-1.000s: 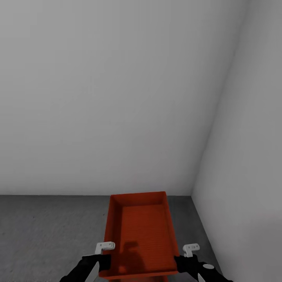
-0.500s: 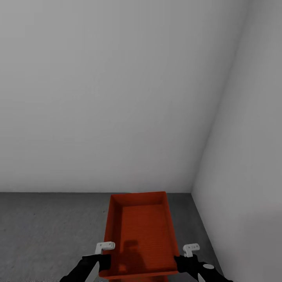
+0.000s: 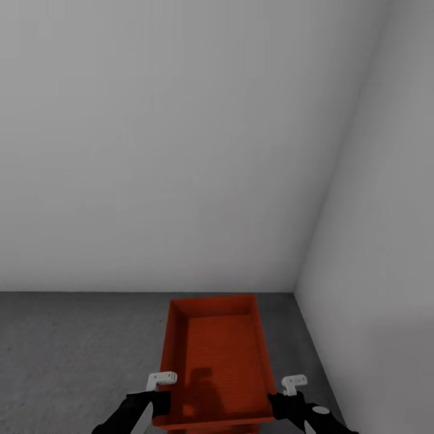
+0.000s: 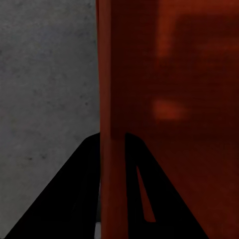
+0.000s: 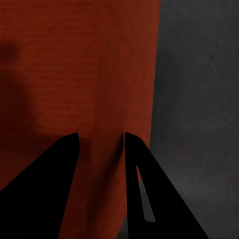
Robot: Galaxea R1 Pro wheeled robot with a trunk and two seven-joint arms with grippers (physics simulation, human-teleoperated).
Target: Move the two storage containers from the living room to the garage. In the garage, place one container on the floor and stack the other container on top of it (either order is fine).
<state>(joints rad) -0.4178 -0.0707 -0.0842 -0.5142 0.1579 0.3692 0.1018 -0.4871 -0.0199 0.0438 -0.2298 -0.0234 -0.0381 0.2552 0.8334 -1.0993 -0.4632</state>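
My red-orange container [image 3: 214,361], carried near the garage corner.
Open-topped, thin plain walls, empty; my left gripper [image 4: 110,149] and right gripper [image 5: 99,144] each pinch a long wall above the grey speckled floor [image 3: 72,355].

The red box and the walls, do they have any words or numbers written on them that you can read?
None. The storage container has plain red-orange walls with no label, the white-grey walls are bare, and the floor is unmarked concrete. The left gripper and right gripper carry no readable print either.
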